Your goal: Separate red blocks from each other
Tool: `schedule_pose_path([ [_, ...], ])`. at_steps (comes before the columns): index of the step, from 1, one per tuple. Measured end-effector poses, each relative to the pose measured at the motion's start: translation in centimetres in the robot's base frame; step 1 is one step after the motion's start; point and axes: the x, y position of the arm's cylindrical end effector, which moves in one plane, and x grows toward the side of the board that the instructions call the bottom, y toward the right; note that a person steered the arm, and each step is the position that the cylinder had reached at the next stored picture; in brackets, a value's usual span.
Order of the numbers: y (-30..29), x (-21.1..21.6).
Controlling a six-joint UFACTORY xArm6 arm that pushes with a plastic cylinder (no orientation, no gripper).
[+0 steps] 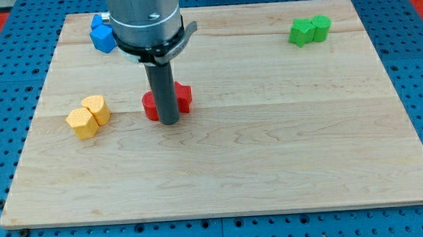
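Two red blocks sit close together left of the board's middle. One red block [150,106] shows at the rod's left, the other red block [184,97] at its right. My tip [170,122] stands right in front of them, at their lower edge, and the rod hides the place where they meet. Their shapes can be made out around the rod: the left one is a cylinder, the right one a star.
Two yellow blocks [88,117] touch each other at the view's left. Two blue blocks [102,33] sit at the top left, partly behind the arm. Two green blocks [309,30] sit at the top right. The wooden board [271,151] lies on a blue pegboard.
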Motion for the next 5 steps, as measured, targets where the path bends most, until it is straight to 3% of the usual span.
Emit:
schedule_pose_path([
  [3,4.3,-9.9],
  [4,9.7,-14.0],
  [5,4.7,-13.7],
])
